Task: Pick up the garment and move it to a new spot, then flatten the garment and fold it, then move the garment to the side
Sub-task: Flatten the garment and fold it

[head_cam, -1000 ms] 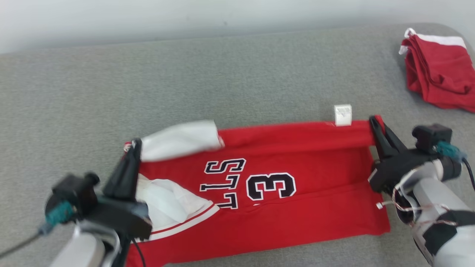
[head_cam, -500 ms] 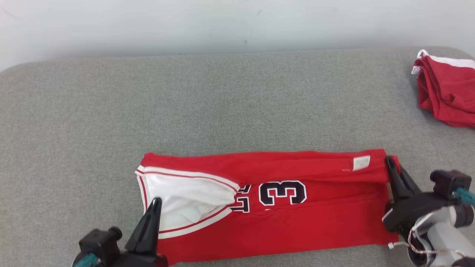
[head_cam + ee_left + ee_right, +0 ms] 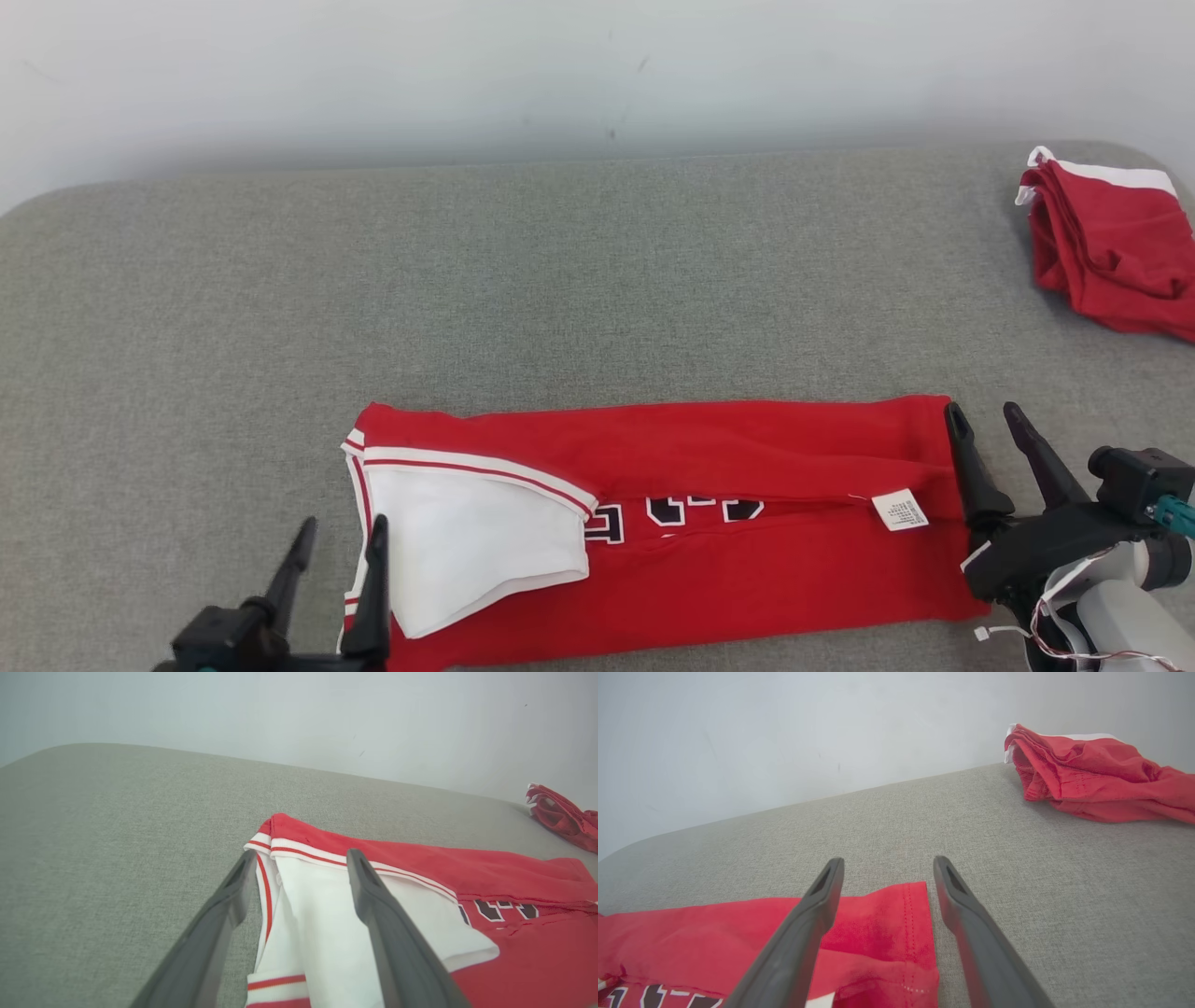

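Observation:
The garment [image 3: 747,579] is a red jersey with white trim and black numerals, lying folded into a long strip on the grey surface [image 3: 560,280]. Its white collar end [image 3: 467,551] points left and a white label [image 3: 900,510] lies near the right end. At the garment's left end my left gripper [image 3: 341,537] stands open, straddling the striped edge [image 3: 266,877], holding nothing. My right gripper [image 3: 985,420] is open at the right end, its fingers either side of the hemmed corner [image 3: 915,905]. The garment [image 3: 691,933] lies loose.
A second red garment [image 3: 1111,252] with a white band lies crumpled at the far right back corner of the grey surface, also seen as a red heap [image 3: 1092,774]. A pale wall [image 3: 560,75] stands behind the surface's rounded far edge.
Both grippers were shut on the garment's ends and have opened, letting it go. The top fold has come forward over the numerals. The camera has tilted, so the picture has shifted.

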Motion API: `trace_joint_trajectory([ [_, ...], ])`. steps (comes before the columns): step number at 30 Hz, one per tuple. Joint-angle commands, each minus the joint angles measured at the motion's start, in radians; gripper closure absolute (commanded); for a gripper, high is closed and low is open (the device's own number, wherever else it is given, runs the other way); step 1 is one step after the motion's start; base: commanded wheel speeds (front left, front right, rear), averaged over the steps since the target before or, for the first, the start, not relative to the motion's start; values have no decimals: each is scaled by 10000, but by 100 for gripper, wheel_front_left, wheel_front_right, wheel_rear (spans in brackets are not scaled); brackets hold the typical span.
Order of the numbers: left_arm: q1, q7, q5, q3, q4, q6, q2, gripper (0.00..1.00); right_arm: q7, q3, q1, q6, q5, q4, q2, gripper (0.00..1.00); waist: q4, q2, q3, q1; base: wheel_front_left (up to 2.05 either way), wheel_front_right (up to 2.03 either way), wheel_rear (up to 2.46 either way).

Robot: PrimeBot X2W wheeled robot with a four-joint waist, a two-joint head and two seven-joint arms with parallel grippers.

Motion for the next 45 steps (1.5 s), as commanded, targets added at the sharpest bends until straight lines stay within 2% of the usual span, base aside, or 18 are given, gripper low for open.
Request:
trace_joint_trajectory([
  [1,120,-30,330,279,-165,76,-84,0,-41,-18,173,-29,108,-65,-39,0,15,1,-25,0,0,0,0],
  [4,228,-30,811,763,-394,145,-198,0,-41,-33,165,-29,58,22,-128,0,30,1,-65,0,0,0,0],
  [10,633,-30,2158,1922,-1034,335,-580,0,520,65,-26,-29,-165,975,-30,0,169,1,-187,0,0,0,0],
  [17,1010,-31,3278,3006,-1437,266,-925,0,940,113,-210,-29,-291,2062,289,0,303,1,-252,0,0,0,0],
  [25,1284,-31,3821,3632,-1268,-205,-1413,0,1540,481,-267,-29,-251,2954,635,0,343,1,-346,0,0,0,0],
  [26,1288,-31,3885,3702,-1181,-306,-1544,0,1644,689,-246,-27,-185,2945,757,64,345,1,-367,0,0,0,0],
  [27,1299,-31,3948,3730,-1127,-366,-1586,0,1660,787,-251,-20,-131,2910,792,95,344,1,-373,0,0,0,0],
  [28,1290,-31,4019,3767,-1089,-414,-1624,0,1676,855,-276,-6,-91,2894,800,100,340,1,-381,0,0,0,0],
  [33,1239,-31,4359,3894,-925,-569,-1774,0,1469,823,-515,-9,135,2867,544,100,282,1,-494,0,0,0,0],
  [41,1283,-31,4587,4081,-832,-784,-1938,0,958,-56,-772,-29,211,3435,-670,100,170,1,-763,0,0,0,0],
  [45,1395,-31,4647,4179,-845,-828,-2019,0,880,-308,-808,-29,191,3521,-957,100,59,1,-873,0,0,0,0],
])
